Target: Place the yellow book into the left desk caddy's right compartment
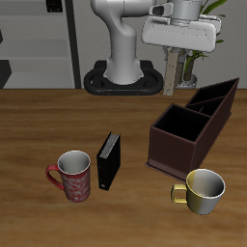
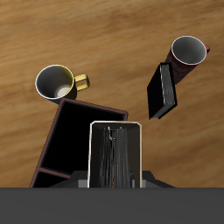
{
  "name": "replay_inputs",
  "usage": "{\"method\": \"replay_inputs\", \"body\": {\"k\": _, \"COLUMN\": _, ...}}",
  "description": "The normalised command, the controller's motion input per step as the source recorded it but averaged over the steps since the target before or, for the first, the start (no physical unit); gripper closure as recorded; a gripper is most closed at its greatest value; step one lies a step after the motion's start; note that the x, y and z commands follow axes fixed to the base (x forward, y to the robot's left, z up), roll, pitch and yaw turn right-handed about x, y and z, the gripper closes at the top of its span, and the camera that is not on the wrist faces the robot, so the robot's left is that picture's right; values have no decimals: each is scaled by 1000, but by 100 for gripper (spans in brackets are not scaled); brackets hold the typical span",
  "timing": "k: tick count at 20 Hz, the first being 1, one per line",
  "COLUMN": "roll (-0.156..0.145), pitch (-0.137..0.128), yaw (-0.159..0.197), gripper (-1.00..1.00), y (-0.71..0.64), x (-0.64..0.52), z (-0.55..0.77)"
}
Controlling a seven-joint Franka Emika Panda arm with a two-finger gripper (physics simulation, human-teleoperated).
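Note:
My gripper [image 1: 175, 56] is shut on the yellow book [image 1: 175, 75], a thin tan book that hangs upright below the fingers, high above the table. The left desk caddy [image 1: 170, 150], a dark brown open box with inner dividers, stands on the table below the book and a little nearer the table's front edge. In the wrist view the book [image 2: 115, 157] shows edge-on, overlapping the caddy's large compartment [image 2: 77, 136]. The fingertips show on either side of the book there.
A black book [image 1: 108, 160] stands upright beside the caddy and also shows in the wrist view [image 2: 162, 91]. A red mug [image 1: 73, 176] stands beside the black book. A gold mug [image 1: 204, 189] stands in front of the caddy. The robot base [image 1: 123, 79] is at the back.

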Motion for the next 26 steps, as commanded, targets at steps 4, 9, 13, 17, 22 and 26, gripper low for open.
{"method": "replay_inputs", "body": {"k": 4, "roll": 45, "pitch": 18, "yaw": 21, "gripper": 100, "y": 392, "x": 59, "z": -112}}
{"method": "replay_inputs", "body": {"k": 9, "roll": 13, "pitch": 4, "yaw": -11, "gripper": 100, "y": 233, "x": 112, "z": -1}}
{"method": "replay_inputs", "body": {"k": 13, "roll": 13, "pitch": -21, "yaw": 10, "gripper": 100, "y": 143, "x": 199, "z": 38}}
{"method": "replay_inputs", "body": {"k": 17, "roll": -11, "pitch": 2, "yaw": -5, "gripper": 100, "y": 47, "x": 209, "z": -77}}
{"method": "replay_inputs", "body": {"k": 22, "roll": 4, "pitch": 4, "yaw": 9, "gripper": 100, "y": 111, "x": 93, "z": -138}}
{"method": "replay_inputs", "body": {"k": 26, "roll": 6, "pitch": 13, "yaw": 12, "gripper": 100, "y": 84, "x": 120, "z": -187}}
